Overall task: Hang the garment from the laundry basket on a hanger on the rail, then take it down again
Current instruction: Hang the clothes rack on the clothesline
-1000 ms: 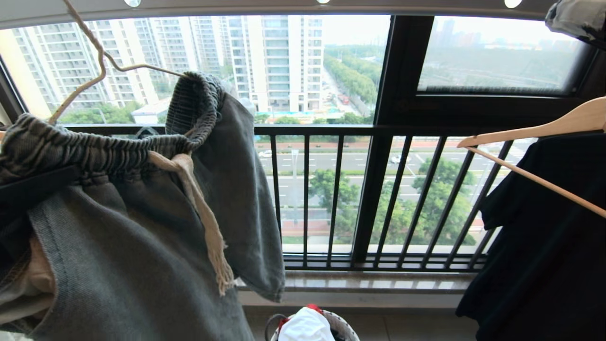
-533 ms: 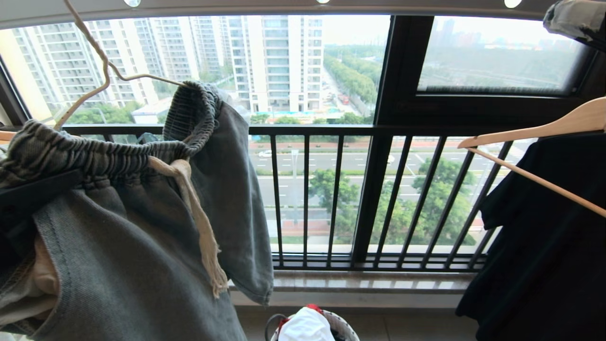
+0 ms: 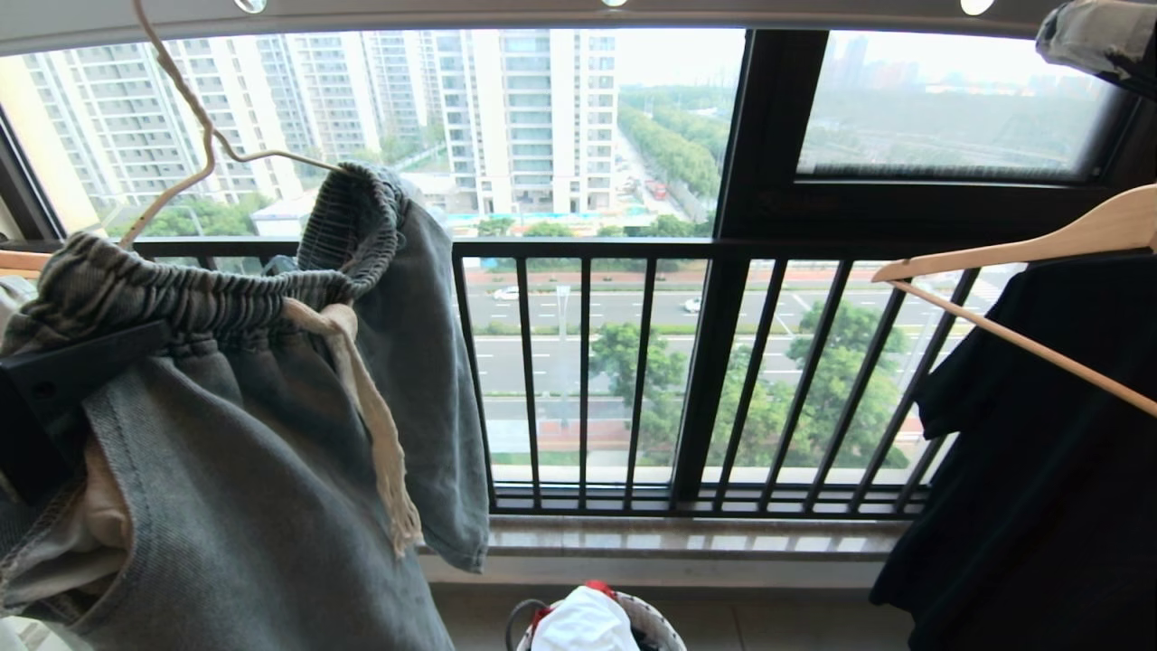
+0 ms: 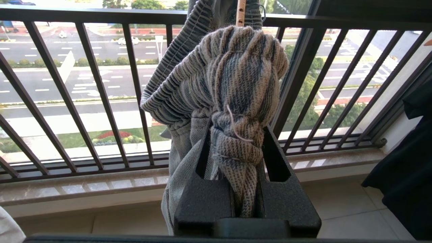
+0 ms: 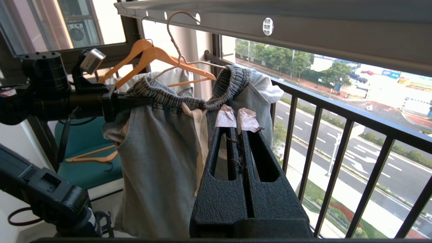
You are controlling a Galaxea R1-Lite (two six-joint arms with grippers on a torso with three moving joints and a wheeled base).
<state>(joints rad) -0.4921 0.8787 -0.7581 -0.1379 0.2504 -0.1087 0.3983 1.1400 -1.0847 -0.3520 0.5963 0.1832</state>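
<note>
The garment (image 3: pixel 271 452), blue-grey denim shorts with a cream drawstring, hangs at the left on the hanger (image 3: pixel 194 117), a thin cream wire. The wire's neck runs up to the rail (image 3: pixel 434 11). My left gripper (image 3: pixel 108 357) is shut on the bunched ribbed waistband (image 4: pixel 243 77), which fills the space between its jaws (image 4: pixel 236 130). In the right wrist view the garment (image 5: pixel 162 152) hangs under the hanger (image 5: pixel 179 44) and the rail (image 5: pixel 303 30). My right gripper (image 5: pixel 238 116) is shut and empty, well away from the shorts. The laundry basket (image 3: pixel 655 619) stands on the floor below.
A black shirt (image 3: pixel 1039 452) on a wooden hanger (image 3: pixel 1012 249) hangs at the right. The black barred window railing (image 3: pixel 723 249) runs behind everything. More wooden hangers (image 5: pixel 148 55) hang beyond the shorts, above a teal chair (image 5: pixel 87 141). White cloth (image 3: pixel 583 624) lies in the basket.
The shorts' far leg has swung left and the waistband's far end has sunk a little. My left gripper, still holding the waistband, has shifted slightly to the right. The right arm is still.
</note>
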